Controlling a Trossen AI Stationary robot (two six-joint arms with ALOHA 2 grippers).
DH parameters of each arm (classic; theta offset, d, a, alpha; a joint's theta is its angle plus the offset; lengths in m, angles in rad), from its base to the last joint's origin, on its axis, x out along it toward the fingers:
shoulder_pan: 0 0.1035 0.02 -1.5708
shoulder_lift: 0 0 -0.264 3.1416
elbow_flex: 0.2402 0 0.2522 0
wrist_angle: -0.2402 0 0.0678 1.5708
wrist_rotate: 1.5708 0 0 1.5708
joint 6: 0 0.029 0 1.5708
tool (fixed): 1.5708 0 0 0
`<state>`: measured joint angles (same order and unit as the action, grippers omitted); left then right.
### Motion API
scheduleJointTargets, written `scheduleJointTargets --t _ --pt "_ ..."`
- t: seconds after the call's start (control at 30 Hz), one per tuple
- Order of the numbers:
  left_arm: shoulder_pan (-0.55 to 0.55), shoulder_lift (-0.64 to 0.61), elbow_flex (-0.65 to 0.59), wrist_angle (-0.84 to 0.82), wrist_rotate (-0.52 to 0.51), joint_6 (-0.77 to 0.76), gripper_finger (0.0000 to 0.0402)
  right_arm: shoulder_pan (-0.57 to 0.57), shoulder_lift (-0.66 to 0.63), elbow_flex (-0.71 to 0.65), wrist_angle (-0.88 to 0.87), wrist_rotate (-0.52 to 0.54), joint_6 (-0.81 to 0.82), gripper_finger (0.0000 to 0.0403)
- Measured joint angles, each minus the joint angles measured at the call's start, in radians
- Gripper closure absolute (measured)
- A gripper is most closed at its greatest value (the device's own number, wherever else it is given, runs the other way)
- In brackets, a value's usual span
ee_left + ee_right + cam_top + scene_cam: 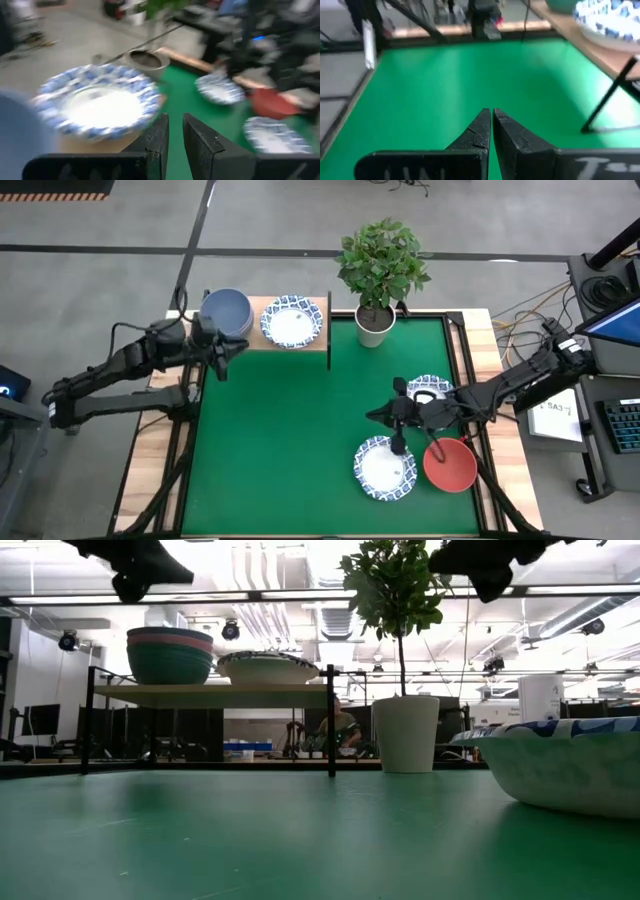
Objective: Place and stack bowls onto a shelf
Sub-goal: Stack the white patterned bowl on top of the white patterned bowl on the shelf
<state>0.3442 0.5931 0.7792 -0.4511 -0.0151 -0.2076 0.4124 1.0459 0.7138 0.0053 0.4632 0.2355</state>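
The light-wood shelf [255,345] stands at the table's far left. On it sits a stack of plain bowls with the grey-blue one on top [226,312]; the low view shows dark green and pink below it [170,658]. A white, blue-rimmed bowl [291,322] sits beside the stack. My left gripper [236,348] is shut and empty, just near of the shelf [175,135]. My right gripper [372,416] is shut and empty [491,117], above the table's right half. On the table are two patterned bowls [385,468] [430,390] and a red bowl [449,464].
A pale pot with a leafy plant [375,323] stands at the far edge, right of the shelf. The right arm lies over the patterned bowl at the right edge. Open green table [280,440] lies between the shelf and the near bowls.
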Motion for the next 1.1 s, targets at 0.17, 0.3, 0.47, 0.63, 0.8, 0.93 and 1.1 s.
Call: scheduleJointTargets --t 0.17,0.3,0.47,0.63,0.8,0.93,1.1 --pt "-0.192 0.000 -0.091 0.205 0.000 -0.015 0.0364 -0.009 0.133 0.173 -0.306 -0.086 0.106 0.0394" --pt "-0.327 0.008 -0.142 0.341 -0.040 -0.012 0.0364 -0.027 0.235 0.306 -0.507 -0.218 0.148 0.0394" --pt "-0.451 0.014 -0.169 0.403 -0.163 0.018 0.0364 -0.037 0.365 0.444 -0.712 -0.289 0.164 0.0393" --pt "-0.537 0.025 -0.169 0.406 -0.262 0.054 0.0364 -0.047 0.491 0.548 -0.819 -0.397 0.172 0.0362" --pt "-0.572 0.031 -0.168 0.410 -0.265 0.071 0.0364 -0.047 0.596 0.606 -0.884 -0.417 0.153 0.0299" --pt "-0.579 0.039 -0.168 0.409 -0.266 0.085 0.0364 -0.051 0.659 0.622 -0.949 -0.401 0.083 0.0250" --pt "-0.579 0.053 -0.168 0.409 -0.266 0.087 0.0364 -0.079 0.701 0.606 -0.972 -0.395 0.048 0.0216"
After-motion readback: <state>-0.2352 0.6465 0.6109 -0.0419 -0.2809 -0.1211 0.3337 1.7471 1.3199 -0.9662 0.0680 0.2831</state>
